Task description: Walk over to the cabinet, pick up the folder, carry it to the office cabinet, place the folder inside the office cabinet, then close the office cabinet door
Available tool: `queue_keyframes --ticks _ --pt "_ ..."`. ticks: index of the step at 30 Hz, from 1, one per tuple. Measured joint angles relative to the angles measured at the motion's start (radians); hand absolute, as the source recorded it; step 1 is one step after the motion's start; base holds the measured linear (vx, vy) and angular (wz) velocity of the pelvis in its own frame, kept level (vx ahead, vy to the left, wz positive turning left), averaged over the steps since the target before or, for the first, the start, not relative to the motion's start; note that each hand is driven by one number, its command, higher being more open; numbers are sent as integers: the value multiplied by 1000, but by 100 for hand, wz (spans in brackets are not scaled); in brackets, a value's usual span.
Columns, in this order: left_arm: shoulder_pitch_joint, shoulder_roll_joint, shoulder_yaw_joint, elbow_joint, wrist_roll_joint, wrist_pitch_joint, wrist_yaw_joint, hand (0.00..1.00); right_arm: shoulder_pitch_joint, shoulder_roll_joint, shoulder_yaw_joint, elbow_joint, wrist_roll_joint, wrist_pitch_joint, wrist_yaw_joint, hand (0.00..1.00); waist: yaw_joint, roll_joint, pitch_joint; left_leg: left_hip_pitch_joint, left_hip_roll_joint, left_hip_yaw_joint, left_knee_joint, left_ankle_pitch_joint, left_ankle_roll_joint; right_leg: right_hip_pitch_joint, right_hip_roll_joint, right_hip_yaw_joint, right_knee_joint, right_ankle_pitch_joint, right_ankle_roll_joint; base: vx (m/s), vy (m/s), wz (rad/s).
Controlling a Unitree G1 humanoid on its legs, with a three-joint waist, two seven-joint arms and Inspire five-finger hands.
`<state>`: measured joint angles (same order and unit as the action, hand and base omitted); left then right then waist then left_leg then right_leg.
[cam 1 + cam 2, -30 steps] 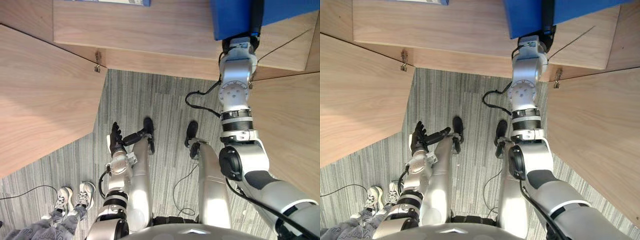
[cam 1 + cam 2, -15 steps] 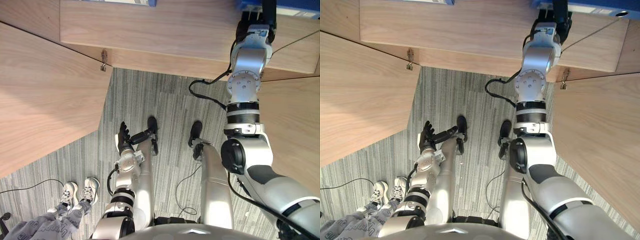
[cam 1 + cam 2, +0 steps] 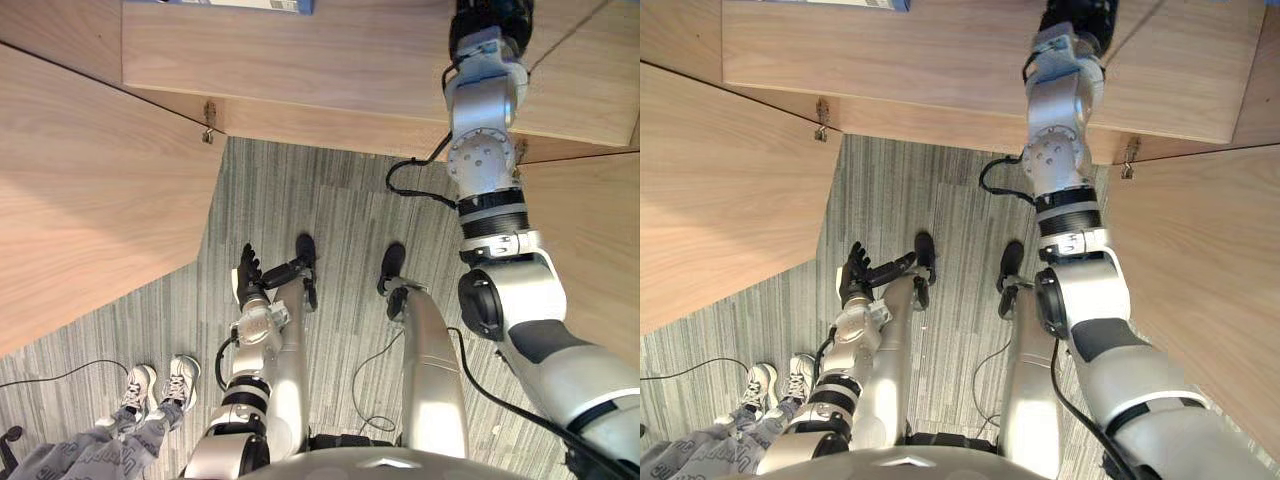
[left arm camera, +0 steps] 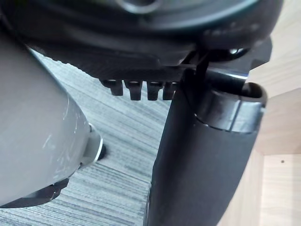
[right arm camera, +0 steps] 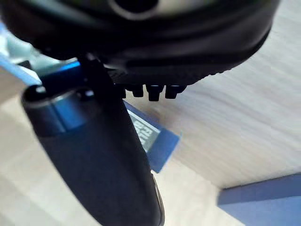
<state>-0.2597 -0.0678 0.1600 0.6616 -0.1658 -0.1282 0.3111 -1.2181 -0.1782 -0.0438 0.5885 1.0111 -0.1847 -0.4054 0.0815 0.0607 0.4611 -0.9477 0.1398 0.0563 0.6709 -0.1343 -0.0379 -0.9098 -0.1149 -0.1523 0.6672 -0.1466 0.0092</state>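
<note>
My right arm reaches up into the open wooden office cabinet [image 3: 320,60], and my right hand [image 3: 490,18] is at the view's top edge over the shelf. In the right wrist view its fingers [image 5: 148,90] stand straight with nothing between them and the thumb. Past them a blue folder [image 5: 160,141] with a white label lies on the wood, apart from the hand. Another blue slab [image 5: 263,200] shows at the corner. My left hand [image 3: 247,272] hangs open by my side above the carpet.
The cabinet's left door [image 3: 90,200] and right door [image 3: 600,240] stand swung open on either side of me. A blue and white edge [image 3: 220,4] lies on the shelf at the far left. A person's shoes [image 3: 160,385] are on the grey carpet at lower left.
My right hand has opened and let go of the blue folder, which has left the eye views. The right arm has stretched deeper into the cabinet. The left arm hangs unchanged.
</note>
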Motion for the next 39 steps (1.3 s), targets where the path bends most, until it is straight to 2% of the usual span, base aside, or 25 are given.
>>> queue_keyframes --ticks 6,11,18,22,28,33,37,39 --pt "0 5 0 2 0 0 -18 100 -47 -37 123 47 -34 55 86 100 -3 0 0 -2 0 0 0 0 0 1 0 -2 -3 0 0 0 0 0" --pt "5 34 -26 14 0 -1 -46 100 -46 -127 273 94 -99 117 189 100 -7 0 0 -4 0 -1 1 0 0 2 -1 -4 -8 1 1 0 0 0" --pt "18 66 -43 24 1 -2 -82 100 -6 -278 386 90 -199 132 298 100 -16 -2 0 -1 1 4 2 0 1 7 -2 -5 -12 3 4 0 0 0" --pt "41 104 -67 27 1 -7 -105 100 53 -383 484 31 -266 132 377 100 -27 -4 -1 5 5 8 0 -1 3 15 0 -4 -19 4 7 0 0 -1" --pt "66 140 -77 31 22 -16 -134 100 84 -489 629 -25 -356 130 488 100 -33 -32 -15 21 15 19 -10 -3 4 24 9 2 -28 5 7 1 -15 -5" --pt "72 146 -79 33 24 -17 -151 100 83 -547 718 -47 -445 114 534 100 -31 -42 -20 36 21 25 -17 -3 4 40 11 0 -36 6 6 0 0 0" --pt "82 173 -84 41 31 -22 -163 100 82 -573 793 -60 -504 107 567 100 -29 -76 -40 45 31 40 -26 -3 4 44 16 1 -44 6 6 4 -8 -3" --pt "82 180 -99 42 44 -22 -168 100 78 -593 820 -75 -524 106 571 100 -28 -78 -41 47 31 40 -27 -3 4 48 16 -1 -48 7 5 0 0 0"
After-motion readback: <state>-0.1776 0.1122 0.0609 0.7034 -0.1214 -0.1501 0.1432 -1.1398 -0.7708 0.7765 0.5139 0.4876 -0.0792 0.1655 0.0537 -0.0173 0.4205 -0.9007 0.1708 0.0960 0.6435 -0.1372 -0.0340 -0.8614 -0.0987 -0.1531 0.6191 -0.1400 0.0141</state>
